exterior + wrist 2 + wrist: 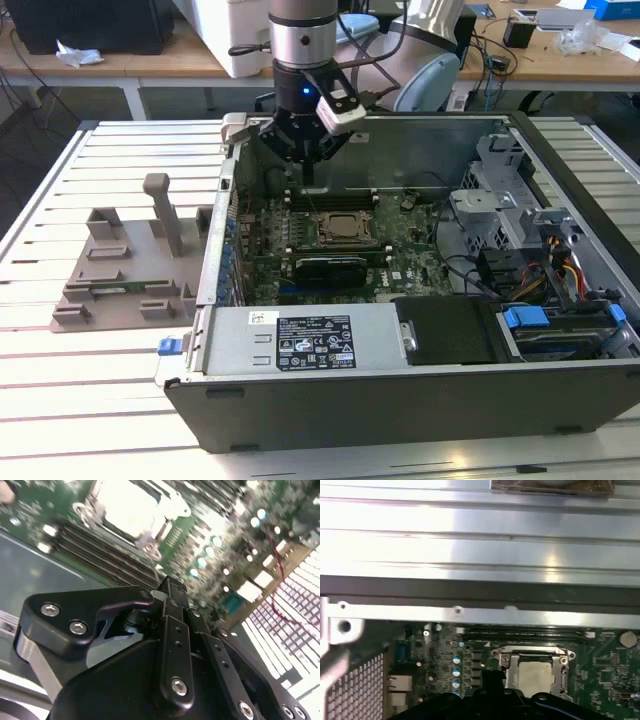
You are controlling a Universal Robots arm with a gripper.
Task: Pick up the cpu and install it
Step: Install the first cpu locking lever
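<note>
Black pincer (172, 592) pressed together, empty, just above silvery-grey square cpu (536, 674) already seated in motherboard socket; install apparently done.

The black gripper (172, 587) is cut off by the second wrist view's lower edge, its fingertips pressed together. In the first wrist view the square silvery-grey cpu (536, 674) is partly covered by the gripper's dark body.
</note>
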